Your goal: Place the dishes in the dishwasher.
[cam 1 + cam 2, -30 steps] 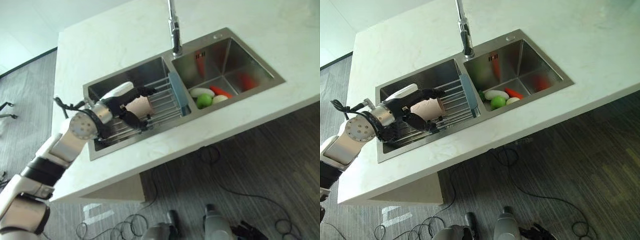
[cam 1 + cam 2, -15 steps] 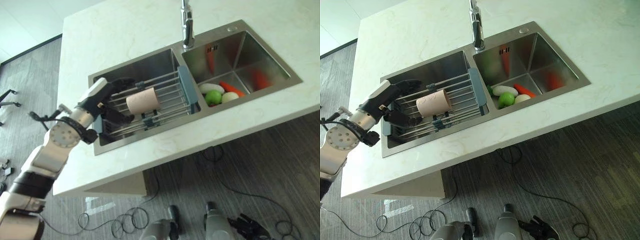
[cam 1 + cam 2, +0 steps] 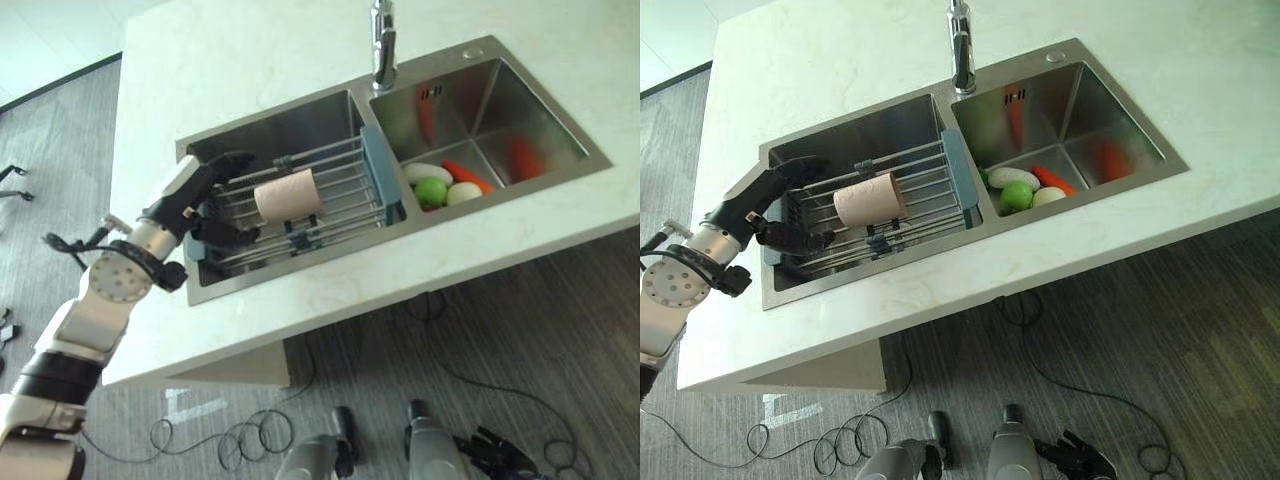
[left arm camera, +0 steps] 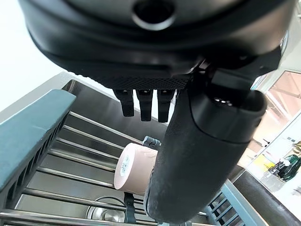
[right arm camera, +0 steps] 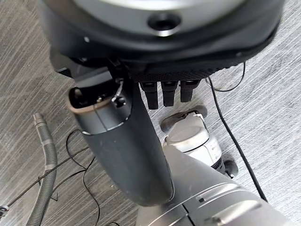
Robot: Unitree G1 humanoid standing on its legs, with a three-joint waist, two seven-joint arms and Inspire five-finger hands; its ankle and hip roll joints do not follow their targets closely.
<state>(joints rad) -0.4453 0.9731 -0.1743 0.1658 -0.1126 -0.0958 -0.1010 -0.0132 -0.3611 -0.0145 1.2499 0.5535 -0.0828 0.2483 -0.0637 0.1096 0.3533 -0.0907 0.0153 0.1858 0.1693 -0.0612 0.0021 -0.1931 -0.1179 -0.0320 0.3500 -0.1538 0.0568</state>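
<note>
Left eye view: your left hand [image 3: 197, 198] sits at the rack's [image 3: 330, 195] left end, fingers relaxed, holding nothing; the pink cup [image 3: 288, 194] lies sideways mid-rack in the left sink basin [image 3: 290, 122]. Left wrist view: cup [image 4: 134, 169] beyond straight fingers [image 4: 143, 104]. Right wrist view: right hand [image 5: 155, 70] above floor [image 5: 28, 61], fingers look loose.

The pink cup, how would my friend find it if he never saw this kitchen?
Start at the steel sink with two basins in the white counter. A wire rack sits over the left basin. The cup lies on its side there, the one pale pink thing; the vegetables are in the other basin.
</note>
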